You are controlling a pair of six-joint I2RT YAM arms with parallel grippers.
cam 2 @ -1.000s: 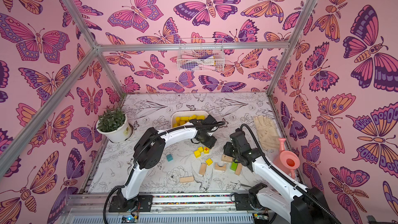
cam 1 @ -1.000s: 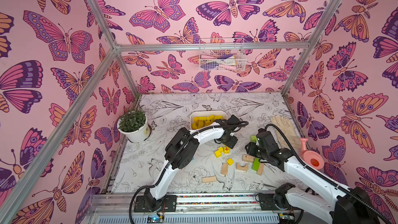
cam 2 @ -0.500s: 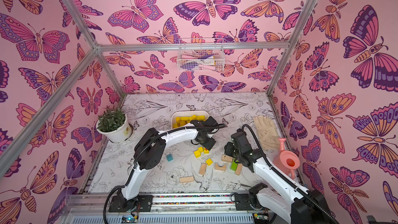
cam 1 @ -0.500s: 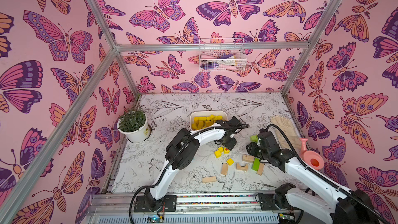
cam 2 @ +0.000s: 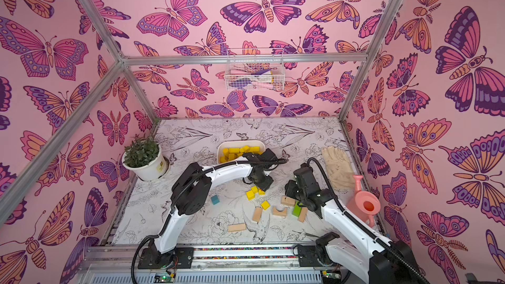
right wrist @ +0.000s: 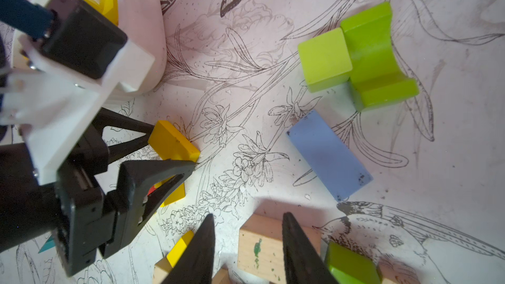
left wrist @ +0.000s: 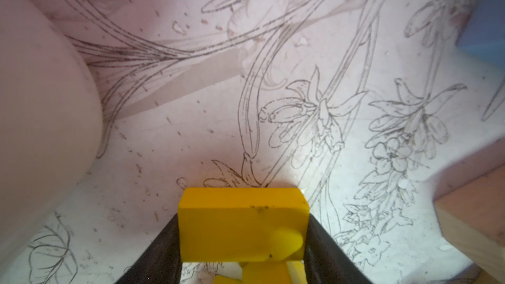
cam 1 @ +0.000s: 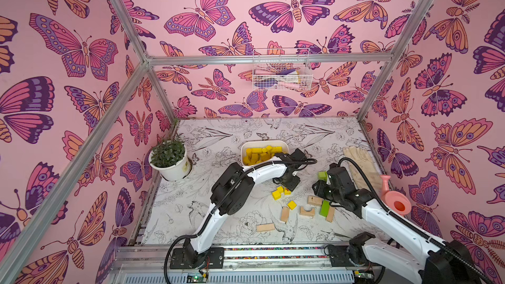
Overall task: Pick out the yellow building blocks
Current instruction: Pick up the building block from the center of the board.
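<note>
Several yellow building blocks [cam 1: 263, 154] fill a white tray [cam 1: 284, 144] at mid-table in both top views. More yellow blocks [cam 1: 276, 194] [cam 2: 264, 204] lie loose on the mat in front of it. My left gripper [cam 1: 291, 185] [right wrist: 172, 148] is down among them. In the left wrist view it [left wrist: 243, 219] is shut on one yellow block [left wrist: 232, 200] resting on the mat, with a black finger against each side. Another yellow block [right wrist: 175, 196] with a bit of red lies under its finger. My right gripper [right wrist: 247, 230] hovers open over a tan block [right wrist: 259, 244], holding nothing.
Tan blocks [cam 1: 284, 213] [cam 1: 265, 227], green blocks [right wrist: 323, 60] [cam 1: 324, 208], a blue bar [right wrist: 328, 154] and a teal cube [cam 2: 215, 199] lie scattered. A potted plant [cam 1: 169, 159] stands at the left wall. Gloves [cam 1: 358, 159] and a pink watering can [cam 1: 396, 203] are at the right.
My left gripper has dropped slightly toward the loose yellow blocks and its fingers have come together on one. The right arm has stayed where it was.
</note>
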